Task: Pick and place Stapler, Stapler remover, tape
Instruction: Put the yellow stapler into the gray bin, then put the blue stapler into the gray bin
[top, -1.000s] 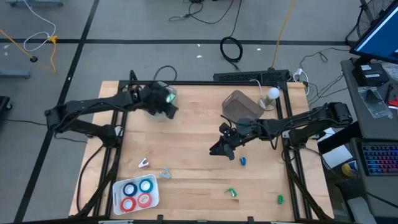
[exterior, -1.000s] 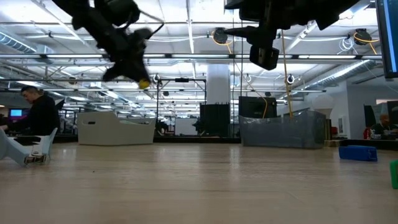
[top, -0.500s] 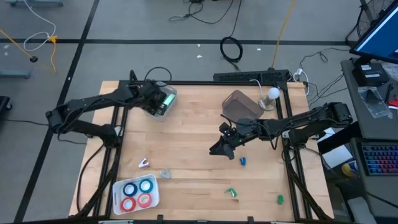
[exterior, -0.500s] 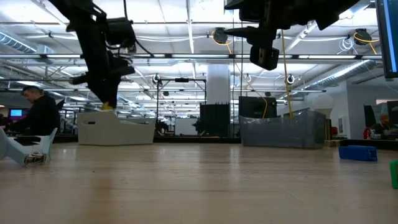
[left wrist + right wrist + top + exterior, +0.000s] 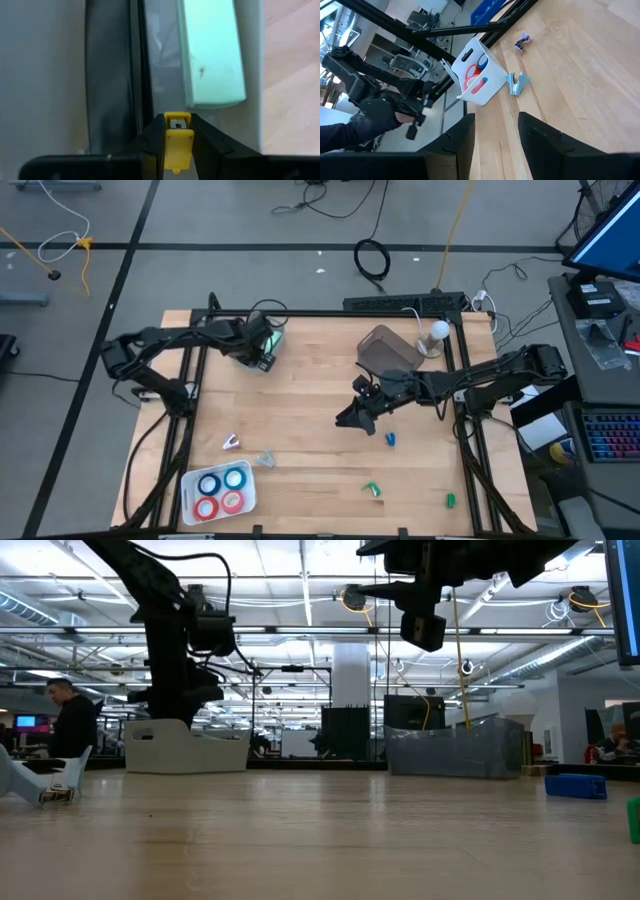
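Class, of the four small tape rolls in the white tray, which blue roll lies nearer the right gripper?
The blue tape roll beside the red one on the white tray's right side; the other blue roll lies farther left.

We see four blue and red ring-shaped tape rolls (image 5: 221,490) in a white tray (image 5: 188,482) at the wooden counter (image 5: 310,400) near-left corner, left tool (image 5: 177,134) over a clear bin (image 5: 270,348) far-left.

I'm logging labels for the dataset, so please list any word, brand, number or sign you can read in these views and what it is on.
None can be read.
Small yellow piece held in the left gripper: no print visible.
Pale green block: only a dark speck, no text.
White tray with the tape: no label visible.
Screens beside the table: too small to read.
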Robot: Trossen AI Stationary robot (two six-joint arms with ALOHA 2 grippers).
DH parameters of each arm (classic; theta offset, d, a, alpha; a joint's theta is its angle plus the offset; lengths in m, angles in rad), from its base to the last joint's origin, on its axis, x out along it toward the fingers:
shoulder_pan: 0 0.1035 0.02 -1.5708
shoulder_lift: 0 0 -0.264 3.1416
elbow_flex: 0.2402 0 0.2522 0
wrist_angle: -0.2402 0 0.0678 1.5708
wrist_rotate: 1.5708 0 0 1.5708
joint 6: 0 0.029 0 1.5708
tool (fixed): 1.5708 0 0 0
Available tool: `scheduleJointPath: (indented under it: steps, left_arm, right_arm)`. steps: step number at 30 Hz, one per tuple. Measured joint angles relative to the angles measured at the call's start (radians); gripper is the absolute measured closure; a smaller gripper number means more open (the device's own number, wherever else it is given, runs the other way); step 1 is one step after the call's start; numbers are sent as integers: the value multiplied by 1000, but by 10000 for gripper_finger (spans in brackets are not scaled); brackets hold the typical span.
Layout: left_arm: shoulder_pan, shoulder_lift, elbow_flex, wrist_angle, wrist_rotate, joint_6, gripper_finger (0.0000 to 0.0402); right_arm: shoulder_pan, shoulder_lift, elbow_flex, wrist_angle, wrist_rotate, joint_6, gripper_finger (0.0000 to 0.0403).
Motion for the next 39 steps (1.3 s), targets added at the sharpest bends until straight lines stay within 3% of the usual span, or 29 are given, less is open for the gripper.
scheduleJointPath:
  steps: [18, 31, 39]
  left_arm:
    - [0, 68, 0, 1, 15, 1, 325]
    - [2, 49, 0, -2, 58, 10, 224]
    - [2, -105, 0, -2, 50, 6, 206]
  right_arm:
    - [0, 0, 0, 26, 0, -3, 261]
    - [0, 0, 0, 26, 0, -3, 261]
    - [0, 0, 0, 25, -1, -4, 261]
